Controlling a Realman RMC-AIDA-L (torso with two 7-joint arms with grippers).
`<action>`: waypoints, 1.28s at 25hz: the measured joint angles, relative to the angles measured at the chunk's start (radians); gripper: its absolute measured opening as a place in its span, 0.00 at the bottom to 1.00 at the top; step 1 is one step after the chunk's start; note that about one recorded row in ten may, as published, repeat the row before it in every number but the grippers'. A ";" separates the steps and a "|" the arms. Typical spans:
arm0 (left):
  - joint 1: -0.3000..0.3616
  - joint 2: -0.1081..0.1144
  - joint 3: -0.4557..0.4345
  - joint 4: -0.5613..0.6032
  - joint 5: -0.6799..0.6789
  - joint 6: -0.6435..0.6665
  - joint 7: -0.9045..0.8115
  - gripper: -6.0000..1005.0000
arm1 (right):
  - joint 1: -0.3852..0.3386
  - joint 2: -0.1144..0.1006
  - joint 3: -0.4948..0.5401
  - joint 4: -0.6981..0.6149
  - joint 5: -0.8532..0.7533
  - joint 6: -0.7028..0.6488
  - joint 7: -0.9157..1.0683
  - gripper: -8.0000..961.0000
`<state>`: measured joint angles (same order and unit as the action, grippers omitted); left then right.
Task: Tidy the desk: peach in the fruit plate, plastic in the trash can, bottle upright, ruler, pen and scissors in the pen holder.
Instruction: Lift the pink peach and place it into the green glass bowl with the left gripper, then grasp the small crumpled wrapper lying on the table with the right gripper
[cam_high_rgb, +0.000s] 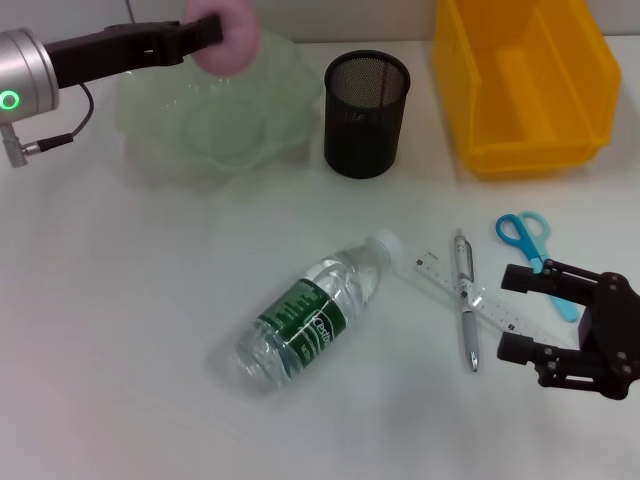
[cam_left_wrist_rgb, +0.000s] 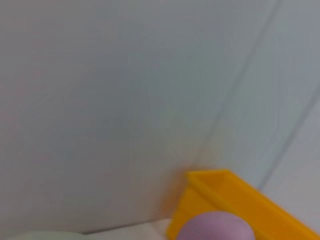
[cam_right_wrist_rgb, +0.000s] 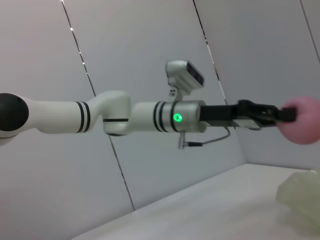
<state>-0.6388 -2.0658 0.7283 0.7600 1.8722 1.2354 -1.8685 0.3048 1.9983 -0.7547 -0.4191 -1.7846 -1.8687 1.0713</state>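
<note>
My left gripper (cam_high_rgb: 212, 32) is shut on the pink peach (cam_high_rgb: 228, 38) and holds it in the air over the back rim of the pale green fruit plate (cam_high_rgb: 215, 125). The peach (cam_left_wrist_rgb: 216, 226) also shows in the left wrist view and the peach (cam_right_wrist_rgb: 301, 120) in the right wrist view. A clear bottle (cam_high_rgb: 308, 312) with a green label lies on its side mid-table. The clear ruler (cam_high_rgb: 462, 290), the silver pen (cam_high_rgb: 466, 310) and the blue scissors (cam_high_rgb: 530, 245) lie to its right. My right gripper (cam_high_rgb: 520, 315) stands open beside them. The black mesh pen holder (cam_high_rgb: 366, 113) stands at the back.
A yellow bin (cam_high_rgb: 525, 80) sits at the back right; its corner (cam_left_wrist_rgb: 235, 200) shows in the left wrist view. The white table (cam_high_rgb: 120, 330) stretches bare at the front left.
</note>
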 joint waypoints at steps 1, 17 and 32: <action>0.000 0.000 0.000 0.000 0.000 0.000 0.000 0.14 | 0.000 0.002 0.000 -0.001 0.000 -0.001 0.000 0.78; 0.085 0.005 0.025 -0.058 -0.223 0.072 0.185 0.67 | -0.003 0.010 0.010 0.004 0.001 -0.012 -0.006 0.77; 0.248 0.006 0.132 -0.063 -0.031 0.483 0.545 0.80 | 0.068 -0.010 0.117 -0.548 -0.059 -0.078 0.642 0.75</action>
<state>-0.3906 -2.0596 0.8604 0.6969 1.8410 1.7188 -1.3234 0.3727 1.9881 -0.6377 -0.9667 -1.8433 -1.9465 1.7132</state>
